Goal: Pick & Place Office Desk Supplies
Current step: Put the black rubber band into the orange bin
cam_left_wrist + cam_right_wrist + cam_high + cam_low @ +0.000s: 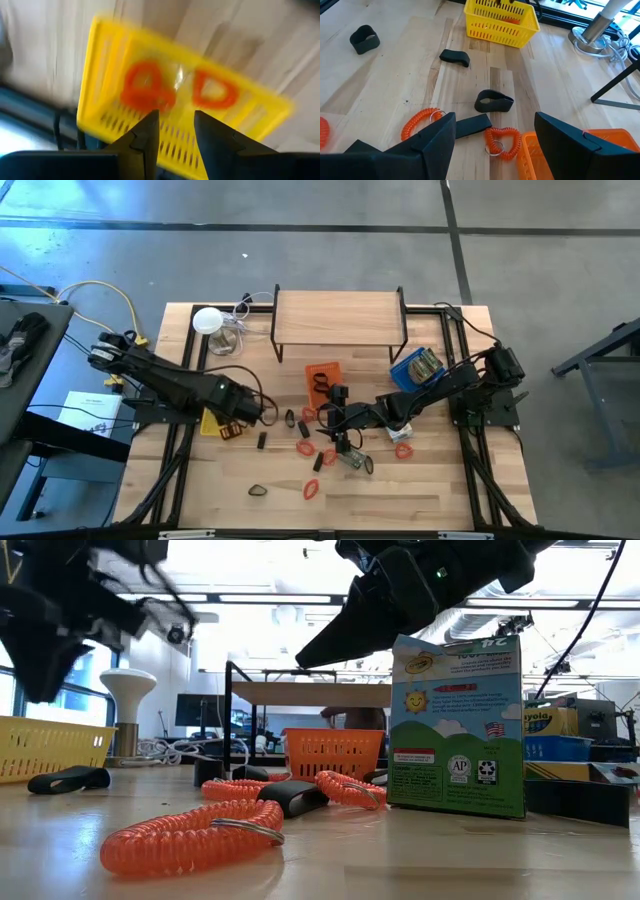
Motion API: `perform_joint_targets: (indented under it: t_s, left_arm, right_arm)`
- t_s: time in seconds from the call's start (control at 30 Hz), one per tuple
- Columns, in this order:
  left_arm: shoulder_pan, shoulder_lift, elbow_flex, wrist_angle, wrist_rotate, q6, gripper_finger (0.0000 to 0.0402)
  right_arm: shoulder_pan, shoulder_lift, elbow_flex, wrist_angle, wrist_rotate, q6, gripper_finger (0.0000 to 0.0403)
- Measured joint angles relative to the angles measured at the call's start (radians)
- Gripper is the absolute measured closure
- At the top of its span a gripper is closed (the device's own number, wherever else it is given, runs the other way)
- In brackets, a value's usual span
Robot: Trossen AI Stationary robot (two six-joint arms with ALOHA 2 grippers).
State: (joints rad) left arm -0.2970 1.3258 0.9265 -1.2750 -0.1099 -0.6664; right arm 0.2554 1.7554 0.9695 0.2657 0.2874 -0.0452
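Nearest the low camera lies a red-orange coiled plastic loop with a metal ring (195,835), flat on the light wooden worktop (400,490). Behind it rest a second red-orange coil (345,788) and a black flat band (290,797). A green-and-blue crayon box (457,727) stands upright just beside them, near the middle of the worktop.

Left tool (175,132): it hangs above the yellow slotted plastic tray (105,75) at the left side of the worktop. The jaws stand partly apart with nothing between them. Two red-orange looped pieces (145,90) lie inside this tray, side by side.

Right tool (495,137): it hangs over the middle of the worktop, jaws spread wide and empty. Below it lie a black folded band (493,101), a black flat strip (472,125), a red-orange coil with a ring (502,141) and another red-orange coil (420,121). A further black band (454,57) lies between these and the yellow tray. A black looped band (364,38) sits well apart, toward the front edge.

An orange slotted plastic tray (323,376) stands near the centre, in front of a wooden shelf on a black frame (338,318) at the rear edge. A blue plastic tray (415,367) stands to the right of the orange one. A white round lamp (208,321) occupies the rear left corner, with cables beside it.
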Motion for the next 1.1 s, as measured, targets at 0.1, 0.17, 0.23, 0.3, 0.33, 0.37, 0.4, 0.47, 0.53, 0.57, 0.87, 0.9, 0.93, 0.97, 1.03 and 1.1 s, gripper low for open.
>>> perform_joint_targets:
  t_s: [0.1,0.17,0.23,0.3,0.33,0.37,0.4,0.47,0.53,0.57,0.87,0.9,0.93,0.97,1.03,1.1]
  left_arm:
    - [-0.026,0.0,0.018,0.109,-0.059,0.11,0.0286]
    - [-0.048,0.0,0.018,0.219,-0.092,0.206,0.0286]
    - [-0.075,0.0,0.018,0.33,-0.099,0.312,0.0286]
    - [-0.101,0.009,0.018,0.416,-0.101,0.392,0.0286]
    - [-0.112,0.014,0.015,0.452,-0.101,0.419,0.0286]
    - [-0.122,0.022,0.012,0.475,-0.101,0.431,0.0286]
    - [-0.13,0.036,0.011,0.491,-0.102,0.433,0.0286]
    - [-0.139,0.069,0.011,0.505,-0.102,0.43,0.0286]
    - [-0.141,0.107,0.01,0.493,-0.102,0.43,0.0286]
    - [-0.141,0.13,0.01,0.493,-0.102,0.43,0.0286]
    - [-0.14,0.242,0.009,0.501,-0.098,0.439,0.0286]
    - [-0.14,0.242,0.009,0.5,-0.097,0.434,0.0286]
    - [-0.14,0.242,0.009,0.501,-0.097,0.434,0.0286]
    - [-0.14,0.242,0.009,0.501,-0.095,0.433,0.0286]
    - [-0.14,0.242,0.009,0.5,-0.072,0.433,0.0286]
    - [-0.134,0.242,0.005,0.506,-0.043,0.424,0.0286]
  right_arm:
    - [0.0,0.0,0.0,0.0,0.0,0.0,0.0145]
    - [0.0,0.0,0.0,0.0,0.0,0.0,0.0145]
    - [0.0,0.0,0.0,0.0,0.0,0.0,0.0145]
    - [0.0,0.0,0.0,0.0,0.001,0.0,0.0145]
    - [0.0,0.0,0.0,0.0,0.0,0.0,0.0145]
    - [0.0,0.0,0.0,-0.001,0.001,0.0,0.0145]
    - [0.0,0.0,0.0,-0.003,0.0,0.0,0.0145]
    - [0.0,0.0,0.0,-0.009,0.0,0.0,0.0145]
    - [0.0,0.0,0.0,-0.01,-0.003,0.0,0.0145]
    - [0.0,0.0,0.0,-0.01,-0.003,0.0,0.0145]
    - [0.0,0.0,0.0,-0.023,-0.01,0.026,0.0145]
    - [0.0,0.0,0.0,-0.023,-0.01,0.026,0.0145]
    - [0.0,0.0,0.0,-0.023,-0.01,0.026,0.0145]
    - [0.0,0.0,0.0,-0.023,-0.01,0.026,0.0145]
    - [0.0,0.0,0.0,-0.022,-0.009,0.026,0.0145]
    - [-0.002,0.0,0.0,-0.022,-0.008,0.025,0.0145]
